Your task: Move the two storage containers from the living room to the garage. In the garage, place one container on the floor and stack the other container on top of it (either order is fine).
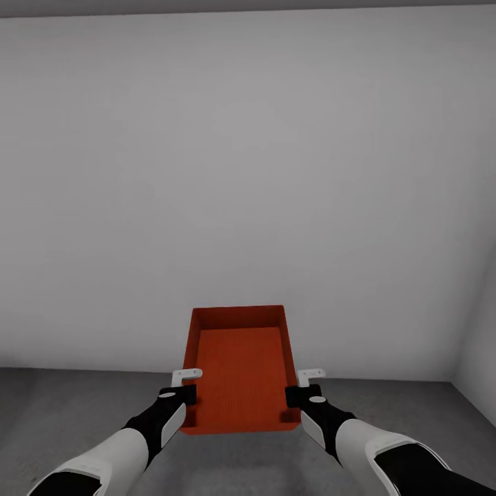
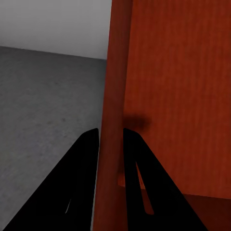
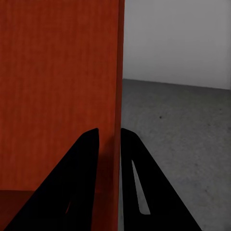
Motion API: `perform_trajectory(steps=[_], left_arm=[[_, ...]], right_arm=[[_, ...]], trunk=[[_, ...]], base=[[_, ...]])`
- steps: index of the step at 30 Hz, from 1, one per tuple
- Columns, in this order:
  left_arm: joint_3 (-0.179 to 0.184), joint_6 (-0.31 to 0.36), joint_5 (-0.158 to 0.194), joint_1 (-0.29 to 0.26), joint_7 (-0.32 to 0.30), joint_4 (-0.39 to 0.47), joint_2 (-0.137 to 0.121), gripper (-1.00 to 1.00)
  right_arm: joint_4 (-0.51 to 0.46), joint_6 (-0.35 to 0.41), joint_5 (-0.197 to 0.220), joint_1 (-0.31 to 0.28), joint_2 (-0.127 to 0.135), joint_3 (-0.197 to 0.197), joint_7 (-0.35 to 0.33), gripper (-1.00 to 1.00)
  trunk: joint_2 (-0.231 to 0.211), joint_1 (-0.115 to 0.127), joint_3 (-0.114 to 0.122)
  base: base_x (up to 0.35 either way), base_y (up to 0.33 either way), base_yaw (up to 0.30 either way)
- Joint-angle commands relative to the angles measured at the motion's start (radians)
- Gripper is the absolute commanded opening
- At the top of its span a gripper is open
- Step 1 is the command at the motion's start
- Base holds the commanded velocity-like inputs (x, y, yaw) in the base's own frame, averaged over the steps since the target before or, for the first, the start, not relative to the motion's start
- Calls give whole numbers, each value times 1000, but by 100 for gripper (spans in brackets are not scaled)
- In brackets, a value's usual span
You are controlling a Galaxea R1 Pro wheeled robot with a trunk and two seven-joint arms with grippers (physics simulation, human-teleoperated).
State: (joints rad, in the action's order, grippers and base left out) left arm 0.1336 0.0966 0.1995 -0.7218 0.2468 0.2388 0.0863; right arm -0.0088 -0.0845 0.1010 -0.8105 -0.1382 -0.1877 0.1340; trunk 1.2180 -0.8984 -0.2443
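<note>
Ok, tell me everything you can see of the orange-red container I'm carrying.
The orange-red open-top rectangular container is empty, with plain smooth walls and a finely ribbed bottom. It is held roughly level above the dark grey concrete-like floor, before a plain white wall. The left hand pinches its left side wall and the right hand pinches its right. Nothing else touches it.

My two arms reach in with glossy white forearm shells that narrow into black wrist sections. Each wrist carries a small round pale button, and a white bracket sits on the left gripper and right gripper. Up close, my fingers are flat black wedges, each slotted.
</note>
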Motion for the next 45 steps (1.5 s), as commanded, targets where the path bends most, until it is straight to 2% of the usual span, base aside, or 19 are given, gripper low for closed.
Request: perform_trajectory(steps=[1, 45], left_arm=[[-20, 8, -5, -1, 16, 2, -25, -100], [-21, 9, -5, -1, 16, 2, -25, -100]], right_arm=[[0, -6, 13, -1, 2, 10, 6, -100], [0, -6, 13, -1, 2, 10, 6, -100]], trunk=[[8, -4, -4], [316, -173, -142]], base=[[0, 0, 0], [0, 0, 0]])
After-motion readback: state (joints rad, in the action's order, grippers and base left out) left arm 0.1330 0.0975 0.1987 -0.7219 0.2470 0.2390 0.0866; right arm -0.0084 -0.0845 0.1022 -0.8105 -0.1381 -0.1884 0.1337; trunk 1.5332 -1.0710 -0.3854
